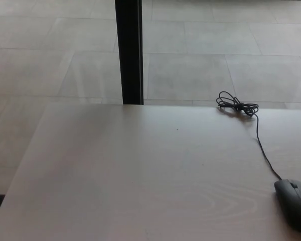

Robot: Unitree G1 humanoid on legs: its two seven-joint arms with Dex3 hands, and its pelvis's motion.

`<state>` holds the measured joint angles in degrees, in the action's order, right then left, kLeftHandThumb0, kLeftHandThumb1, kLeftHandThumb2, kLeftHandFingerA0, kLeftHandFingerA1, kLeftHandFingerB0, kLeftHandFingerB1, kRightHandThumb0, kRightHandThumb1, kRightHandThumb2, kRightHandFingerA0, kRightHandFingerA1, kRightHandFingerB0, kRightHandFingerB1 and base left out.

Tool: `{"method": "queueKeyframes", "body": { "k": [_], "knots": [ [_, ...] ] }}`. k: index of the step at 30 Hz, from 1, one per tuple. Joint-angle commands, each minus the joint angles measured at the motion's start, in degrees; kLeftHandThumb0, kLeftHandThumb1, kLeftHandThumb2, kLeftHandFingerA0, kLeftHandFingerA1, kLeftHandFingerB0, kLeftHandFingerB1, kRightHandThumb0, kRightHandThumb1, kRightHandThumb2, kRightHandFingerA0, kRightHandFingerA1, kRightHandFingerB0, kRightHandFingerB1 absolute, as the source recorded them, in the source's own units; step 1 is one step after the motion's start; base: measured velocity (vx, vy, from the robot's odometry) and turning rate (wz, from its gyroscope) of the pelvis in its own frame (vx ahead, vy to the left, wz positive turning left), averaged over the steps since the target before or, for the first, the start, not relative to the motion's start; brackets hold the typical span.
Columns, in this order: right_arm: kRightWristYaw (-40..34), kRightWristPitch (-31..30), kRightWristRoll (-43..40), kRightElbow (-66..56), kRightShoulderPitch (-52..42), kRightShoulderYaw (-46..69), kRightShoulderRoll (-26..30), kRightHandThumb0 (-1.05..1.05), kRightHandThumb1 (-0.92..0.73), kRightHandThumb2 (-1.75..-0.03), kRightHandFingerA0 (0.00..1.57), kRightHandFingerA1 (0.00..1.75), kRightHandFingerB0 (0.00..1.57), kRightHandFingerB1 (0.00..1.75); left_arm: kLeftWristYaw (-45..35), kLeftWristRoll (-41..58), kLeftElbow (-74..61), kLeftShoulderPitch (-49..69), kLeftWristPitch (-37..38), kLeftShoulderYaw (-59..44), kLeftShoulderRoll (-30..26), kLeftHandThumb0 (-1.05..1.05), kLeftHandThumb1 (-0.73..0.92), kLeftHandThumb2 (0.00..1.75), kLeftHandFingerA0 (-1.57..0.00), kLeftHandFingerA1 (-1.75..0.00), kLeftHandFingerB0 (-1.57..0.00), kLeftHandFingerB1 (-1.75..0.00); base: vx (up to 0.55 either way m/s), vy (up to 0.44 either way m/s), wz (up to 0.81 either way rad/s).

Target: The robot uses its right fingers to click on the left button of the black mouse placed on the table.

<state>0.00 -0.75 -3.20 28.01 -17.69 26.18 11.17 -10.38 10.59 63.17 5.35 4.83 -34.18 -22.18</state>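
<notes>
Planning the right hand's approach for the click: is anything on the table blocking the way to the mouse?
Nothing visible does. The black mouse lies alone near the table's right edge; its cable trails away behind it. Neither hand is in view.

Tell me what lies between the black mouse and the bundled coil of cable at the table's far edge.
In the head view, only the mouse's own thin cable crosses bare table up to the coil.
</notes>
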Motion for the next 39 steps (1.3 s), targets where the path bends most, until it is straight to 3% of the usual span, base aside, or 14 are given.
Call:
{"method": "queueKeyframes", "body": {
  "k": [1, 3, 6, 7, 9, 16, 17, 18, 24, 25, 28, 29, 30, 39],
  "knots": [
    [-4.29, -4.74, -9.31, -1.28, 1.07, 9.31, -0.73, -0.40, -0.74, -0.62, 0.50, 0.41, 0.30, 0.32, -4.35, 8.11, 2.89, -1.16, 3.39, -6.40, -2.16, -0.75, 0.75, 1.13, -0.61, -0.64, -0.40, -0.56, 0.00, 0.000, 0.00],
    [-7.30, -7.14, -11.31, -0.02, 2.84, 13.59, -0.34, -0.50, -0.63, -0.85, 0.52, 0.53, 0.39, 0.47, -5.11, 8.12, 3.20, -1.15, 3.30, -6.99, -2.28, -0.81, 0.92, 0.73, -0.59, -0.53, -0.41, -0.43, 0.00, 0.000, 0.00],
    [-9.04, -10.23, -14.94, 0.34, 5.18, 19.13, 0.30, -0.51, -0.63, -0.84, 0.52, 0.53, 0.33, 0.45, -5.01, 8.18, 3.64, -1.32, 3.94, -7.48, -2.05, -0.77, 0.75, 1.13, -0.55, -0.63, -0.35, -0.55, 0.00, 0.000, 0.00],
    [-11.49, -10.75, -16.60, -0.51, 6.61, 22.64, 1.48, -0.45, -0.73, -0.62, 0.67, 0.86, 0.47, 0.37, -4.89, 8.65, 3.64, -1.38, 3.59, -7.95, -1.85, -0.84, 0.92, 0.70, -0.59, -0.54, -0.41, -0.44, 0.00, 0.000, 0.00],
    [-11.07, -10.66, -20.53, -1.17, 8.50, 26.86, 2.33, -0.48, -0.67, -0.62, 0.54, 0.42, 0.42, 0.37, -4.90, 8.81, 2.80, -1.27, 3.36, -7.99, -1.62, -0.83, 0.92, 0.71, -0.57, -0.54, -0.42, -0.45, 0.00, 0.000, 0.00],
    [-12.18, -11.83, -19.06, -10.22, 14.36, 29.54, 7.14, -0.43, -0.75, -0.64, 0.50, 0.39, 0.15, 0.28, -4.76, 8.47, 3.69, -2.13, 3.59, -7.73, -1.80, -0.83, 0.92, 0.71, -0.63, -0.52, -0.44, -0.44, 0.00, 0.000, 0.00],
    [-12.32, -11.57, -17.17, -13.13, 17.22, 27.99, 9.13, -0.33, -0.56, -0.96, 0.62, 0.89, 0.00, 0.42, -5.27, 8.12, 3.24, -1.85, 4.63, -7.16, -1.69, -0.82, 0.92, 0.73, -0.61, -0.52, -0.41, -0.43, 0.00, 0.000, 0.00],
    [-12.35, -11.51, -16.31, -14.96, 18.61, 27.08, 9.93, -0.40, -0.75, -0.63, 0.59, 1.14, 0.14, 0.28, -5.41, 8.07, 3.30, -1.99, 4.93, -6.95, -1.79, -0.82, 0.92, 0.70, -0.60, -0.49, -0.42, -0.42, 0.00, 0.000, 0.00],
    [-13.07, -17.02, -13.55, -31.10, 25.22, 19.31, 11.51, -0.44, -0.72, -0.61, 0.59, 1.68, 0.20, 0.30, -6.52, 8.52, 2.70, -2.19, 5.48, -6.78, -1.94, -0.83, 0.92, 0.70, -0.61, -0.51, -0.44, -0.42, 0.00, 0.000, 0.00],
    [-11.93, -16.43, -12.56, -32.24, 25.36, 17.47, 11.69, -0.55, -0.58, -0.80, 0.78, 1.07, 0.16, 0.40, -6.80, 8.83, 2.71, -2.19, 5.22, -7.00, -1.90, -0.84, 0.92, 0.69, -0.61, -0.52, -0.43, -0.42, 0.00, 0.000, 0.00],
    [-13.31, -14.13, -2.61, -35.51, 27.29, 7.40, 11.69, -0.47, -0.67, -0.61, 0.89, 0.81, 0.31, 0.31, -6.72, 9.93, 3.03, -2.48, 4.52, -7.91, -1.70, -0.81, 0.92, 0.67, -0.71, -0.56, -0.47, -0.44, 0.00, 0.000, 0.00],
    [-12.76, -16.70, -1.29, -36.95, 28.02, 4.40, 12.72, -0.52, -0.54, -0.80, 0.58, 0.59, 0.27, 0.43, -6.79, 9.98, 3.02, -2.48, 4.70, -7.89, -1.57, -0.78, 0.71, 1.11, -0.61, -0.65, -0.41, -0.57, 0.00, 0.000, 0.00],
    [-9.43, -17.75, -0.34, -38.08, 29.26, -0.36, 14.47, -0.45, -0.66, -0.60, 0.39, 0.41, 0.33, 0.31, -6.38, 9.82, 3.89, -2.80, 4.75, -7.85, -1.77, -0.80, 0.92, 0.69, -0.61, -0.52, -0.41, -0.43, 0.00, 0.000, 0.00],
    [-1.81, -9.10, 10.90, -34.22, 25.69, -19.61, 19.67, -0.51, -0.62, -0.59, 0.42, 0.38, 0.41, 0.33, -6.22, 9.23, 3.28, -2.54, 4.82, -6.77, -2.03, -0.77, 0.74, 1.12, -0.62, -0.65, -0.41, -0.57, 0.00, 0.000, 0.00]
  ]
}}
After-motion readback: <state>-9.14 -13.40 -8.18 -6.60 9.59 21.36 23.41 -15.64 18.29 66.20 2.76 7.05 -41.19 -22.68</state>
